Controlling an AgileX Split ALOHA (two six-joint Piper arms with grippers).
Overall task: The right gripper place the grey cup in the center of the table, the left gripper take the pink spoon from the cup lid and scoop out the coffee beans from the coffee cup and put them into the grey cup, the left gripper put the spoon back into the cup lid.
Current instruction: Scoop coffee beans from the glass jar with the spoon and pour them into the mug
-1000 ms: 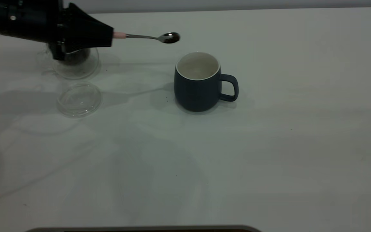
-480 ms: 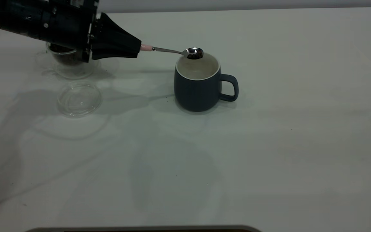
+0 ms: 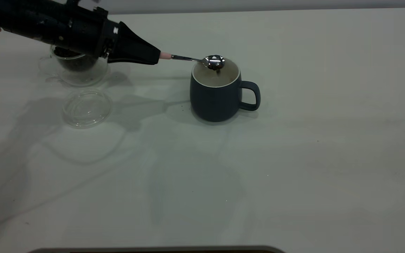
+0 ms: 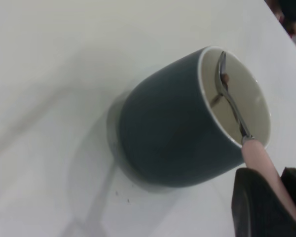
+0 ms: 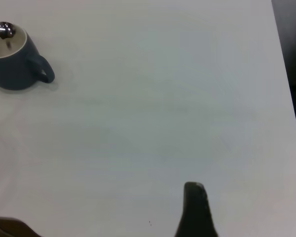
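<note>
My left gripper (image 3: 156, 56) is shut on the pale pink handle of the pink spoon (image 3: 213, 62). It holds the metal bowl over the open mouth of the grey cup (image 3: 214, 98) at the table's middle. The bowl is tilted and a dark coffee bean (image 3: 218, 71) shows just beneath it. In the left wrist view the spoon (image 4: 228, 96) reaches across the cup's white inside (image 4: 237, 113), gripped by my left gripper (image 4: 275, 203). The coffee cup (image 3: 79, 72), with coffee beans (image 3: 71, 62) inside, stands behind the arm at the back left. The empty cup lid (image 3: 87, 108) lies in front of it.
My right gripper (image 5: 195, 207) hovers open and empty over bare white table (image 5: 163, 123), well away from the grey cup (image 5: 12, 69); it is outside the exterior view. The table's edge (image 5: 286, 98) runs close to that gripper.
My left gripper has carried the spoon to the right, from near the grey cup to over it. The spoon's bowl has tipped and lowered to the rim.
</note>
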